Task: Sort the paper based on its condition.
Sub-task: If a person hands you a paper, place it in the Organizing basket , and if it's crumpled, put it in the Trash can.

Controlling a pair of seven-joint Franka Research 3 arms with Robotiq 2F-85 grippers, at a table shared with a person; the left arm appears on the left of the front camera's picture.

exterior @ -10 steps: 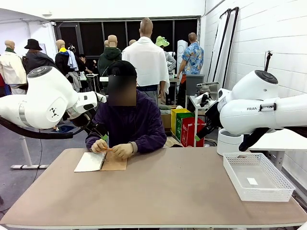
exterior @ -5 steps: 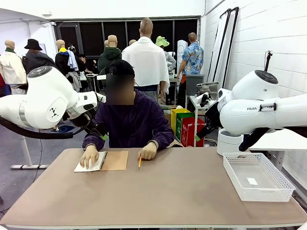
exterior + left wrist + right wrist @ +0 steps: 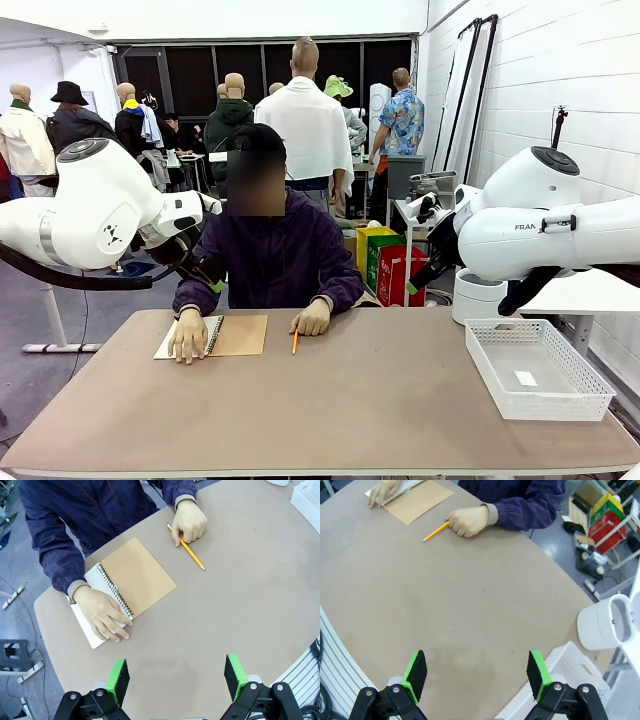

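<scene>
Pencil [image 3: 294, 342] now down, paper [image 3: 164, 349] lengthwise — toward person

The white left arm [image 3: 95, 205] bends at frame left, the white right arm [image 3: 540, 225] at frame right. The black, green-padded left gripper [image 3: 176, 677] and right gripper [image 3: 476, 674] gape wide at the bottom edges.

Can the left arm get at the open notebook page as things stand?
Probably not cleanly: the person's hand lies flat on the page. The left tool hangs open above the table.
</scene>
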